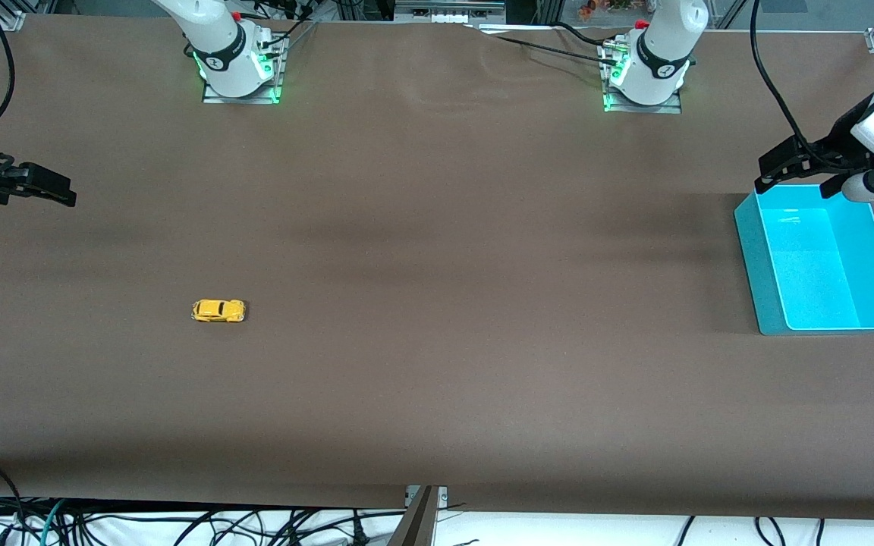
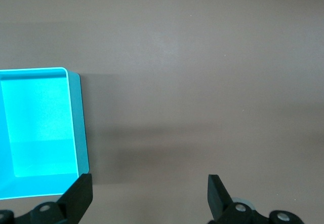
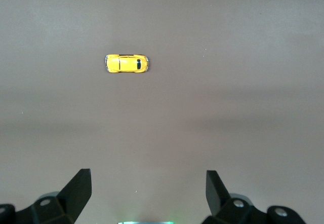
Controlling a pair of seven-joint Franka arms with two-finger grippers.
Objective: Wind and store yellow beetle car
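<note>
My right claw (image 3: pixel 147 193) hangs wide and empty over the tabletop (image 1: pixel 437 303); my left claw (image 2: pixel 147 196) waits wide. Pinching the tiny yellow beetle car (image 1: pixel 218 310) off-centre could roll it away.

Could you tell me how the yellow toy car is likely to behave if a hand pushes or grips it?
The yellow toy car sits on its wheels, so a nudge would probably roll it. It looks rigid. Its rounded, glossy body may slip between fingers.

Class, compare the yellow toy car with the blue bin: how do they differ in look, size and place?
The yellow beetle car is tiny and rounded; the blue bin is far larger, boxy and open-topped. The car sits toward the right arm's end, the bin at the left arm's end. Both rest on the brown table, ungripped.
</note>
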